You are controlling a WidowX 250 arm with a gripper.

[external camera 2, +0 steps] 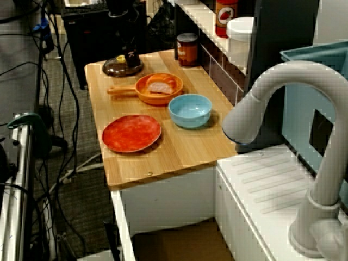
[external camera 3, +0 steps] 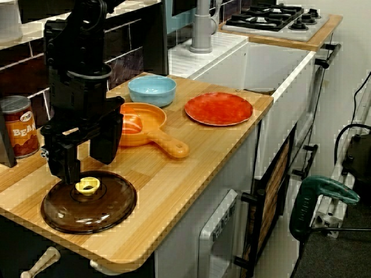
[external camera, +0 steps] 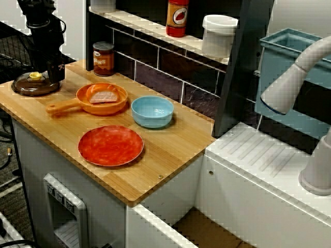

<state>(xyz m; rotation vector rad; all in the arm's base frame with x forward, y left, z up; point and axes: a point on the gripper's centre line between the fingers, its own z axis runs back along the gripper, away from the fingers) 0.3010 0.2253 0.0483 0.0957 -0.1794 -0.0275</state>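
lid (external camera 3: 88, 201): on the desk (external camera 3: 191, 168), under the hand (external camera 3: 86, 165)
pan (external camera 3: 142, 124): between lid and bowl (external camera 3: 152, 90), slice (external camera: 105, 96) inside
plate (external camera 3: 218, 108): before the bowl, near the desk's front edge
can (external camera 3: 17, 127): behind the lid

A wooden counter (external camera: 173, 150) meets a dark tiled wall (external camera: 170, 64), white sink unit (external camera: 258, 155) and grey faucet (external camera 2: 272, 92).

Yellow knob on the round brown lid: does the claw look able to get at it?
Probably yes. The open black claw is just beside the yellow knob of the round brown lid, with nothing between them; the orange frying pan lies apart.
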